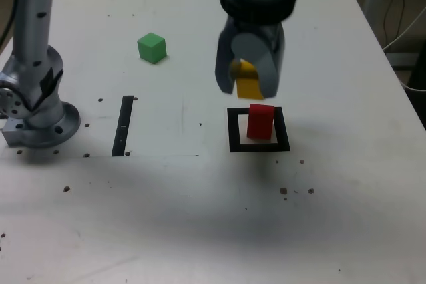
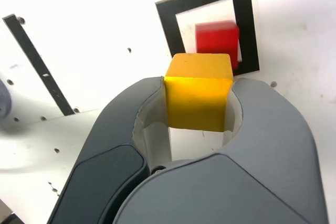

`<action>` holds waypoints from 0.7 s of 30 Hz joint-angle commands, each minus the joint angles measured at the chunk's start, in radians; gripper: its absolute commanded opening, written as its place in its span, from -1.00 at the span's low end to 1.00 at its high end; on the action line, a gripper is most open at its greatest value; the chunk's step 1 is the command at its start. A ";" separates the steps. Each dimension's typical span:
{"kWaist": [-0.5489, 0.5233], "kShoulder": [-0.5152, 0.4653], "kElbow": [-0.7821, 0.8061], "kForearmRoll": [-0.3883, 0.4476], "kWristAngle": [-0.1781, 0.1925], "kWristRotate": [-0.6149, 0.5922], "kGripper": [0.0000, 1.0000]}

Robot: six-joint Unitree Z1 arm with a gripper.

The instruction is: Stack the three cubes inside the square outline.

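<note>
My gripper [image 1: 247, 83] is shut on the yellow cube [image 1: 247, 82] and holds it in the air just above and slightly behind the red cube [image 1: 260, 121]. The red cube stands inside the black square outline [image 1: 233, 131] on the white table. In the wrist view the yellow cube [image 2: 199, 90] sits clamped between both jaws, with the red cube [image 2: 217, 39] and the square outline [image 2: 170, 27] beyond it. The green cube [image 1: 152, 48] rests alone on the table toward the exterior view's left, well apart from the gripper.
The arm's grey base [image 1: 33, 98] stands at the exterior view's left edge. A thin black strip [image 1: 124, 126] lies between the base and the outline. The table's right edge [image 1: 386, 58] runs close by, with cables beyond it.
</note>
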 commanded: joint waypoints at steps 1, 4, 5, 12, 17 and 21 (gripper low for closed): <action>-0.009 0.021 -0.011 -0.001 -0.006 -0.007 -0.50; -0.013 0.032 -0.014 0.000 -0.008 -0.010 -0.50; -0.013 0.033 -0.015 0.001 -0.007 -0.010 -0.50; -0.012 0.045 -0.021 -0.009 -0.002 -0.009 -0.50; -0.010 0.063 -0.013 -0.015 -0.004 -0.009 -0.50; -0.004 0.083 -0.010 -0.020 -0.002 -0.007 -0.49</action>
